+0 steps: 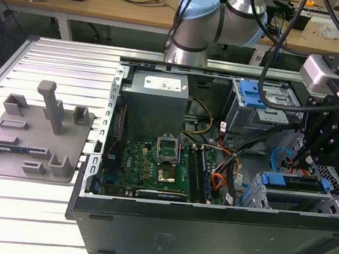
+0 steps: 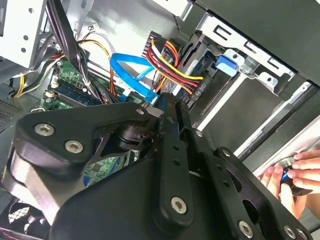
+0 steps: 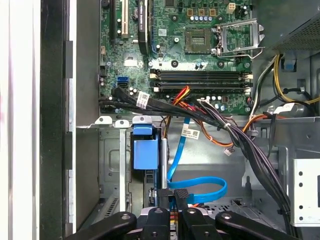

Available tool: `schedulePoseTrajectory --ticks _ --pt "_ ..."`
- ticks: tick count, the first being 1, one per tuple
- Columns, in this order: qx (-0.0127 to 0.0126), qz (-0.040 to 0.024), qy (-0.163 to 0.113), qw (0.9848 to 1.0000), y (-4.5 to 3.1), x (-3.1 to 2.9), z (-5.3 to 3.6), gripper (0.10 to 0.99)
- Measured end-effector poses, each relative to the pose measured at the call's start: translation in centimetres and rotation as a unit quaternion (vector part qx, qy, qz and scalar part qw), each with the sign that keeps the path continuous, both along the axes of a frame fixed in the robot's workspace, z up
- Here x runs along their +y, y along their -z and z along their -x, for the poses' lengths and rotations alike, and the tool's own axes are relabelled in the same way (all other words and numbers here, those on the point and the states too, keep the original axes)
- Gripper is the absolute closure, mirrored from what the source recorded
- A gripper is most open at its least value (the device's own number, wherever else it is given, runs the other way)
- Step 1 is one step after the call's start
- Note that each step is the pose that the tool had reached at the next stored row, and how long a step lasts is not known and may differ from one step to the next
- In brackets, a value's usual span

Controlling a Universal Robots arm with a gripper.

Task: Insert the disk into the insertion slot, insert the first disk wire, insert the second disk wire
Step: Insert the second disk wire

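Note:
The disk sits in the insertion slot (image 1: 325, 201), a silver perforated cage at the exterior view's lower right, with its blue caddy (image 1: 273, 179) at the cage's mouth. In the first wrist view the caddy (image 3: 145, 152) stands just beyond my gripper (image 3: 172, 212). A blue flat wire (image 3: 200, 185) loops from the motherboard to a black plug (image 3: 181, 194) held at my fingertips, right at the disk's end. A red, yellow and black wire bundle (image 2: 172, 60) runs to the same end of the disk. My gripper (image 2: 159, 102) is shut on the blue wire's plug.
The open case holds the motherboard (image 1: 153, 162), a grey power supply (image 1: 157, 98) and upper bays with blue latches (image 1: 255, 93). Black cable bundles (image 3: 230, 130) cross beside the cage. A person's hand (image 2: 295, 175) rests outside the case wall. A grey fixture (image 1: 35, 134) lies on the table.

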State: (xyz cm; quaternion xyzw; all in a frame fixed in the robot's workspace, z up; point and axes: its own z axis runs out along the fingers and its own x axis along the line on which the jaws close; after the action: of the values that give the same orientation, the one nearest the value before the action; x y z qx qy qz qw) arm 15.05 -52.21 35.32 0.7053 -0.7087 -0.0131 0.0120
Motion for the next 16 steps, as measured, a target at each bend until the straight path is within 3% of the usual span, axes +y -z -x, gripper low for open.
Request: schedulePoseTrajectory --ticks 16 --pt "0.0 -0.0001 0.0 1.0 0.28 -0.69 -0.17 0.925"
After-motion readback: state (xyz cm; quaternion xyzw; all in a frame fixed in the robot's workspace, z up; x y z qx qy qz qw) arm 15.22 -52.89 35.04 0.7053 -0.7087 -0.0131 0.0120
